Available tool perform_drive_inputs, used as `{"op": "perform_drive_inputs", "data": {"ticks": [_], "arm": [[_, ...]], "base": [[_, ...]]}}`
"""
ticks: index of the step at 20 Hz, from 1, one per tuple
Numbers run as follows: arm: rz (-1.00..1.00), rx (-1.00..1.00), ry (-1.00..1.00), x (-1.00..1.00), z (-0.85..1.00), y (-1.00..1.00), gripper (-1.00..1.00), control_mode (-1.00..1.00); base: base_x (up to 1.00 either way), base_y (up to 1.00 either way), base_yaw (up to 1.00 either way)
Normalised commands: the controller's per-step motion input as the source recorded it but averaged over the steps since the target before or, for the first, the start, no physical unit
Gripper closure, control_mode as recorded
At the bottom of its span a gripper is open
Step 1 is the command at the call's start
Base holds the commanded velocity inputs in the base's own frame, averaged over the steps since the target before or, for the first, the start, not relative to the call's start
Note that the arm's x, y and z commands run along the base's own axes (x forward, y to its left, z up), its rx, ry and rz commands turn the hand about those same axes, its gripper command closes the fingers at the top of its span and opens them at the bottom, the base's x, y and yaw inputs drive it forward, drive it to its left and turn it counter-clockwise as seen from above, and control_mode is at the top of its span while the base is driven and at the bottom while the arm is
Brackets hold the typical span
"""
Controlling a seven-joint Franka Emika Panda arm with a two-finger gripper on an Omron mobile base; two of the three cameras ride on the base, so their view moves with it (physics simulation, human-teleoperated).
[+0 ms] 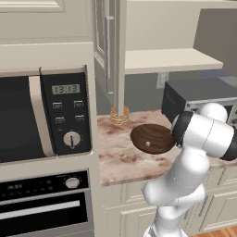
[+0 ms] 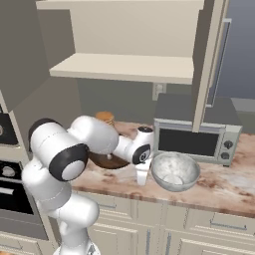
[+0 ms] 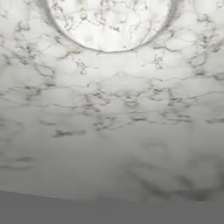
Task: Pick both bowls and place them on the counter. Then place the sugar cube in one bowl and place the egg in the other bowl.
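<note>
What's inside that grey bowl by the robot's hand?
The grey bowl sits on the counter, and its mottled inside looks empty. The near wall hides a strip of the bottom, so something tiny there can't be ruled out.

The counter (image 2: 224, 187) lay crowded: the wooden bowl (image 1: 152, 138) sat mid-slab, the grey bowl (image 2: 175, 172) just beside the toaster oven (image 2: 196, 134). Stacked rings (image 1: 119, 116) blocked the back corner by the cabinet post. Bare slab stayed free along the front left edge.

Two bowls, one brown wooden bowl (image 1: 152, 138), one grey stone bowl (image 2: 175, 172), one toaster oven (image 2: 196, 134), one microwave (image 1: 44, 115)
</note>
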Motion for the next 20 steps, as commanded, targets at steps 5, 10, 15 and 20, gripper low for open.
{"op": "perform_drive_inputs", "data": {"ticks": [5, 10, 15, 20], "arm": [[0.0, 0.0, 0.0, -0.45, 0.39, 0.03, 1.0, -1.0], [0.0, 0.0, 0.0, -0.4, 0.45, 0.13, 1.0, -1.0], [0.0, -0.01, -0.01, -0.28, 0.51, 0.16, 1.0, -1.0], [0.0, -0.07, -0.06, -0.16, 0.62, 0.02, 1.0, -1.0]], "base": [[0.0, 0.0, 0.0], [0.0, 0.0, 0.0], [0.0, 0.0, 0.0], [0.0, 0.0, 0.0]]}}
